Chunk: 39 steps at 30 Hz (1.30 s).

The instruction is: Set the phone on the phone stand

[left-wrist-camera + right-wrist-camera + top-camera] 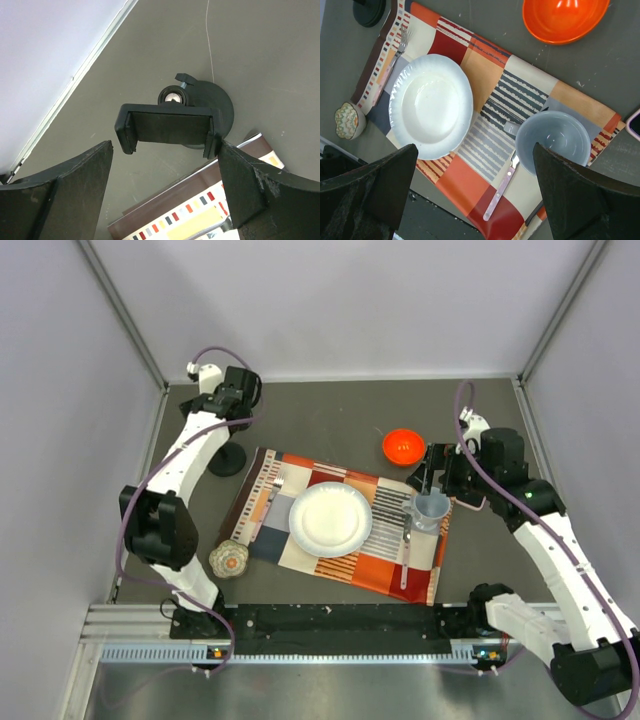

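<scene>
The left jaws stand wide apart and hold nothing. They hang over the phone stand (172, 127), which sits on the table (260, 45) just off the placemat's (195, 210) far left corner. The right jaws also gape wide and hold nothing, above the placemat's right half, where a mug (553, 141) and a knife (501, 187) rest. The phone (634, 124) lies flat on the table just past the placemat's right edge, near the mug. Beyond the placemat's far edge the table lies open between the stand and an orange bowl (565, 17). Walls (60, 440) close in left, right and behind.
</scene>
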Available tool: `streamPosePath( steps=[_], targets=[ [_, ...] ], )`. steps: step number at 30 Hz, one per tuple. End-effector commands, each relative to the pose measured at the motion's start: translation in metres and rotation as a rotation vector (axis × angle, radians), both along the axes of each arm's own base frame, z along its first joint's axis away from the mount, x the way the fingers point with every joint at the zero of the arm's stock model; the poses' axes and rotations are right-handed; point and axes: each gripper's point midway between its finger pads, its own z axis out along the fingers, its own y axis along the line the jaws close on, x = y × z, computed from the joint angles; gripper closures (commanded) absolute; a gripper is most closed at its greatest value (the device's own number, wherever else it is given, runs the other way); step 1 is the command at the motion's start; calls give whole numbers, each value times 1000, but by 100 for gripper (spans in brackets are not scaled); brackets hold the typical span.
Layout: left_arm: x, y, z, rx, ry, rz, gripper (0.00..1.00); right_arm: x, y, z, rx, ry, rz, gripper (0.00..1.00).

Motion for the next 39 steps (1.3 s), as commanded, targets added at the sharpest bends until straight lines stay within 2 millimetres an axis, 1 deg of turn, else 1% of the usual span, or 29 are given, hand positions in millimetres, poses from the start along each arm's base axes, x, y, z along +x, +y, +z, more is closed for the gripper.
streamPosePath(
  steps=[1,3,4,5,6,7,8,9,10,12,13,14,15,16,17,18,19,20,22,24,26,27,28,29,30,31,32,35,39],
  targets=[
    [2,7,1,24,-32,-14,18,8,2,14,15,-62,12,1],
    [0,10,3,40,-36,-31,26,8,2,14,15,-62,12,1],
    [1,11,-4,56,-31,-51,37,8,2,14,15,-64,10,1],
    [0,12,0,57,-44,-65,42,7,3,14,17,-63,16,1],
    [-2,14,-9,61,-28,-82,48,7,2,15,18,-66,12,1],
    [-1,12,-12,57,-16,-132,64,6,3,14,18,-67,17,1],
    [3,11,-4,52,-64,-149,78,6,3,14,20,-67,18,1],
    [-1,14,-16,51,-46,-165,82,6,2,13,18,-64,17,1],
    [2,10,-19,40,-40,-227,83,5,3,14,21,-66,21,1],
    [3,9,-15,13,-79,-265,91,4,4,14,24,-66,24,1],
    [2,6,-20,3,-69,-301,90,4,4,13,25,-65,24,1],
    [3,-6,-18,-41,-88,-378,87,3,4,13,27,-66,28,1],
    [3,-14,-19,-58,-100,-428,66,3,4,12,27,-64,29,1],
    [2,-20,-18,-67,-108,-473,59,2,5,13,29,-67,31,1],
    [-1,-33,-9,-107,-143,-549,55,2,5,13,30,-67,30,1],
    [-4,-38,-8,-121,-155,-577,44,2,5,12,30,-64,31,1],
    [-6,-43,-4,-132,-169,-610,42,2,5,12,32,-65,34,1],
    [-11,-47,5,-142,-193,-636,40,1,5,13,33,-68,32,1],
    [-20,-46,8,-149,-180,-632,28,0,5,14,34,-71,34,1],
    [-25,-41,21,-152,-201,-600,16,-1,4,14,35,-73,34,1],
    [-32,-37,16,-182,-149,-545,18,-1,5,13,37,-70,36,1],
    [-29,-30,30,-182,-168,-472,25,-1,6,13,39,-69,37,1],
    [-32,-25,18,-181,-93,-439,27,-1,6,13,40,-67,38,1],
    [-26,-25,33,-174,-105,-435,29,0,6,13,43,-65,38,1],
    [-24,-22,34,-158,-89,-428,32,0,7,13,44,-67,40,1],
    [-24,-20,27,-150,-45,-419,39,0,7,13,44,-67,40,1],
    [-19,-19,35,-137,-57,-416,40,0,7,14,43,-70,40,1],
    [-14,-17,37,-97,-34,-450,42,-1,6,15,44,-75,37,1],
    [-11,-14,37,-50,-5,-499,37,-3,5,17,43,-86,34,1]
  ],
)
